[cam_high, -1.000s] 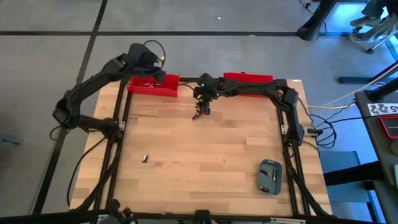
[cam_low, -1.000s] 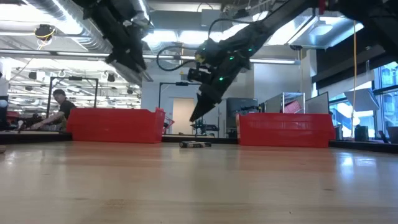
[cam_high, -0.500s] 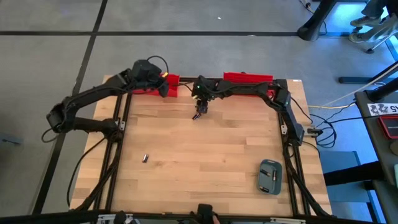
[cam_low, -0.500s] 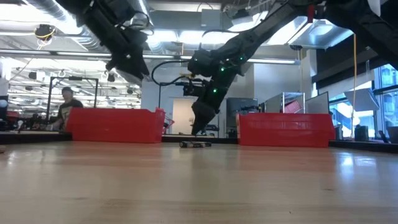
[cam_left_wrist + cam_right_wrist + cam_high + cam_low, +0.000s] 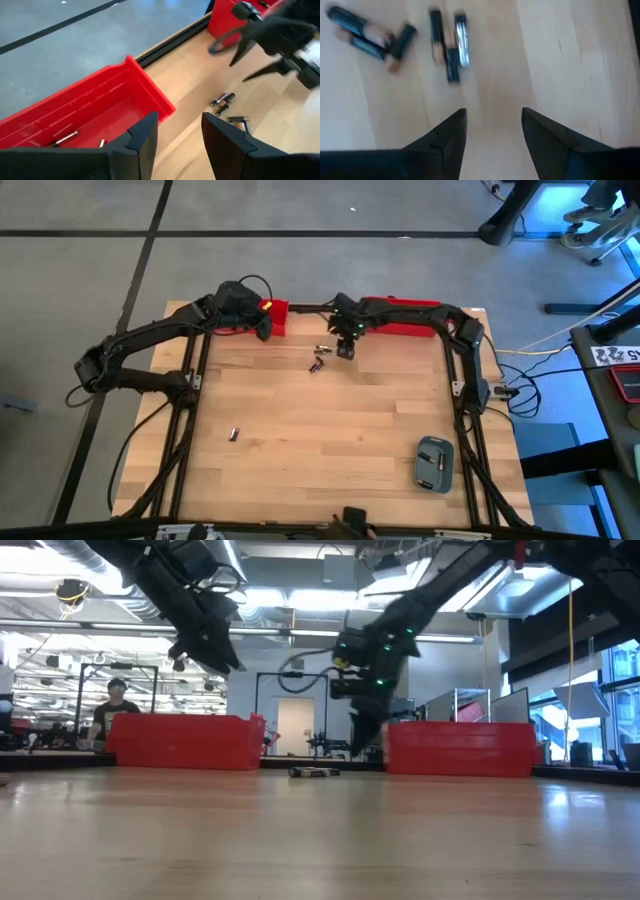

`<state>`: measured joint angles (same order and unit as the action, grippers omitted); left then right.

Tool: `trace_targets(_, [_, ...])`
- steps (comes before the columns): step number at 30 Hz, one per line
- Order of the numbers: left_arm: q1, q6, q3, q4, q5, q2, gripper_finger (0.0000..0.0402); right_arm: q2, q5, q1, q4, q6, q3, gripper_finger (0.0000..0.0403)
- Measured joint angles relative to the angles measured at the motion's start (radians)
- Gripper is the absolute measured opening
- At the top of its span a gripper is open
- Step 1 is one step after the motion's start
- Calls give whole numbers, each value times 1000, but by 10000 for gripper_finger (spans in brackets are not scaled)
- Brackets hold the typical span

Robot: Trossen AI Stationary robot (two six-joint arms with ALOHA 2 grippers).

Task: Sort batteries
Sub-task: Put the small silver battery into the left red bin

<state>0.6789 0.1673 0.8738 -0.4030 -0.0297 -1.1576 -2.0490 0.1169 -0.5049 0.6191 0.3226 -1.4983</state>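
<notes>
Several batteries (image 5: 319, 358) lie loose on the wood near the table's far edge, also shown in the right wrist view (image 5: 447, 45) and low view (image 5: 313, 771). One more battery (image 5: 232, 434) lies alone at the near left. My left gripper (image 5: 263, 326) hangs open over the near wall of the left red bin (image 5: 100, 95), which holds two batteries (image 5: 65, 139). My right gripper (image 5: 346, 348) is open just right of the loose batteries, pointing steeply down, with bare wood between its fingers (image 5: 492, 135).
A second red bin (image 5: 400, 315) stands at the far right edge. A grey-blue case (image 5: 434, 463) lies at the near right. The wood between the lone battery and the case is bare. A person (image 5: 115, 705) shows in the room behind.
My left gripper has come down and toward the table's near edge, from above the left bin to its near wall, and is still moving slowly. My right gripper has swung from over the loose batteries toward the table's right edge and tipped more steeply down.
</notes>
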Motion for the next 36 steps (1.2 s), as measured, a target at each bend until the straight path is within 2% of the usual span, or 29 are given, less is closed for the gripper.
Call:
trace_targets(4, [-35, -17, 0, 1, -17, 0, 143, 80, 15, -22, -128, -2, 173, 192])
trace_targets(10, [-83, -18, 0, 4, -80, 0, 143, 179, 38, -19, -486, -3, 421, 192])
trace_targets(14, [-107, -18, 0, 20, -91, 0, 143, 178, 116, -19, -626, -12, 467, 192])
trace_targets(17, [-120, -20, 0, 41, -92, 0, 143, 170, 137, -19, -714, -20, 463, 192])
trace_targets(24, [-131, -19, 0, 55, -112, -1, 143, 151, 139, -19, -684, -18, 366, 192])
trace_targets(31, [-132, -14, 0, 55, -139, -3, 143, 47, 150, -19, -474, 46, 189, 192])
trace_targets(36, [-140, 2, 0, 51, -140, -3, 143, 41, 165, -19, -345, 76, 175, 192])
